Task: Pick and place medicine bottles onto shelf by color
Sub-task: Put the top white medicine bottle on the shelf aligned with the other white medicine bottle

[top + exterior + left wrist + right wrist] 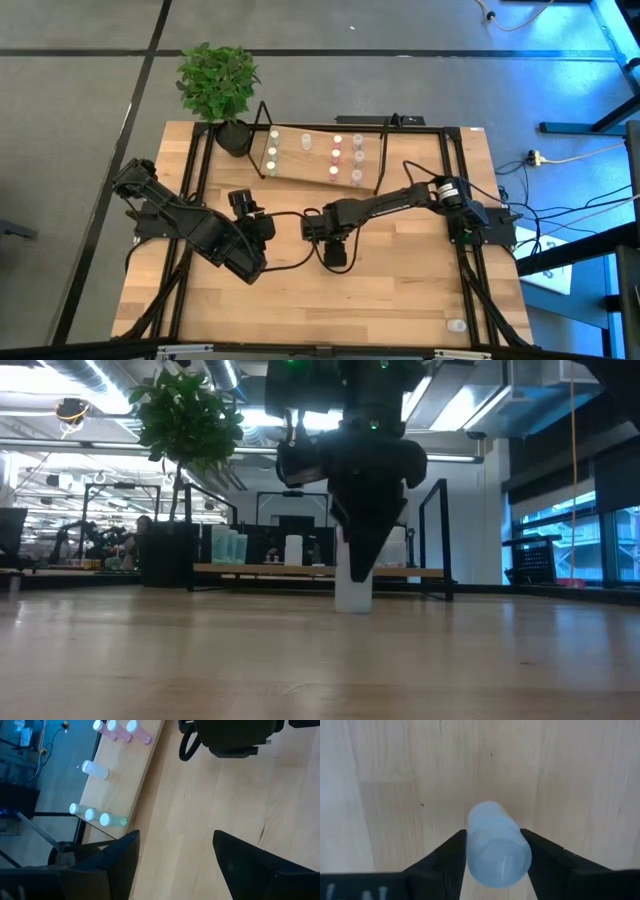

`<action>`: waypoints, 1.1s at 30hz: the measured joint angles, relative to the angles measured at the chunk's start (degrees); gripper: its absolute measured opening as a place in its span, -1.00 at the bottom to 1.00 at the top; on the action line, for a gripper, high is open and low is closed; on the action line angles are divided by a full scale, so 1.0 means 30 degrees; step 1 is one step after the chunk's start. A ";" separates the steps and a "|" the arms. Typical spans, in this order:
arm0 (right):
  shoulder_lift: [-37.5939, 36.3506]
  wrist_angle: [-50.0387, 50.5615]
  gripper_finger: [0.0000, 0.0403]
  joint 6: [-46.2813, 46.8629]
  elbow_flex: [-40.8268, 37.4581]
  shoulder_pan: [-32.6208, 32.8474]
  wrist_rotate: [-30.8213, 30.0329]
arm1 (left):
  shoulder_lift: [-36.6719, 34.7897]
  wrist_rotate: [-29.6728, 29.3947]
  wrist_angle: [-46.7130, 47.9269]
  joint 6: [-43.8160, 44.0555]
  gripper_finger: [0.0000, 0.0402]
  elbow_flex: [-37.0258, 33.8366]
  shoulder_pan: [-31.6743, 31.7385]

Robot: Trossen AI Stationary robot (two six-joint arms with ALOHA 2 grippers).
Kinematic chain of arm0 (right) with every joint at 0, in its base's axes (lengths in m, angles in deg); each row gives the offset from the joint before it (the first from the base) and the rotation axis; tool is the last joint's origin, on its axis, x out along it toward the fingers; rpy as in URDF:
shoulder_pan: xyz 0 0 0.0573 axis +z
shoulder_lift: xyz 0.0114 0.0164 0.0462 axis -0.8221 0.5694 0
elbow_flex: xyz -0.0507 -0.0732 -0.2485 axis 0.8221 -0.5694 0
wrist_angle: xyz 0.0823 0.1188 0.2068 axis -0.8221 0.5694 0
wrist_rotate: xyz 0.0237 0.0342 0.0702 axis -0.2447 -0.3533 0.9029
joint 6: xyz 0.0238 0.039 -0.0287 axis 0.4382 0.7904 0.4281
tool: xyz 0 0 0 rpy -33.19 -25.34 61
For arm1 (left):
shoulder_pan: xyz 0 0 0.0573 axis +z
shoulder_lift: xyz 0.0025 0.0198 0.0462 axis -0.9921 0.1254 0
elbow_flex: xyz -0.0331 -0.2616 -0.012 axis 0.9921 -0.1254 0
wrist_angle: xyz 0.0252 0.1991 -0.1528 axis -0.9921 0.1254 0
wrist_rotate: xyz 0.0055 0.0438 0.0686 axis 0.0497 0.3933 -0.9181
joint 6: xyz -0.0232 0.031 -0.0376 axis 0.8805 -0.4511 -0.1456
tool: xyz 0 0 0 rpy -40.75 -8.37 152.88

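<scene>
Your right end effector (pixel 492 855) sits in the middle of the high frame, pointing straight down at the desk (pixel 400 270), with a pale bluish-white medicine bottle (pixel 496 851) standing upright between its two fingers. In the right wrist view both fingers lie against the bottle's sides, but you cannot tell from these frames whether they are clamped on it or just letting go. The low view shows the bottle's base resting on the desk surface below the dark fingers, so it is not carried in the air; the vertical approach suits a small upright cylinder that would tip if pushed from the side.

Your left end effector (pixel 175 865) waits at the centre-left of the high frame with its fingers spread apart and nothing between them, clear of the working arm.

The shelf (pixel 318 175) lies at the upper centre of the high frame, just right of a potted plant (pixel 218 85). Bottles already stand on it in groups: yellow-green ones towards its left end, pink ones towards the right, one pale one between and the other pale ones at the right end, which looks like the colour sorting well advanced. One more bottle (pixel 456 324) stands alone near the lower right edge of the desk, well apart from everything, probably still to be collected.
</scene>
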 joint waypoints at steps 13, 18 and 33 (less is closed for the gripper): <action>-0.0049 0.0090 0.33 -0.1297 0.0007 -0.0006 -0.0073 | 0.0000 0.0000 -0.0007 0.0009 0.22 0.0000 0.0000; -0.0983 0.0697 0.33 -0.1309 0.0015 0.0097 -0.0073 | 0.0000 0.0093 -0.0002 0.0066 0.22 0.0000 -0.0012; -0.4930 0.4589 0.33 0.0986 0.0044 0.1874 -0.4706 | -0.0007 0.0429 -0.1330 0.1005 0.22 -0.0833 -0.1062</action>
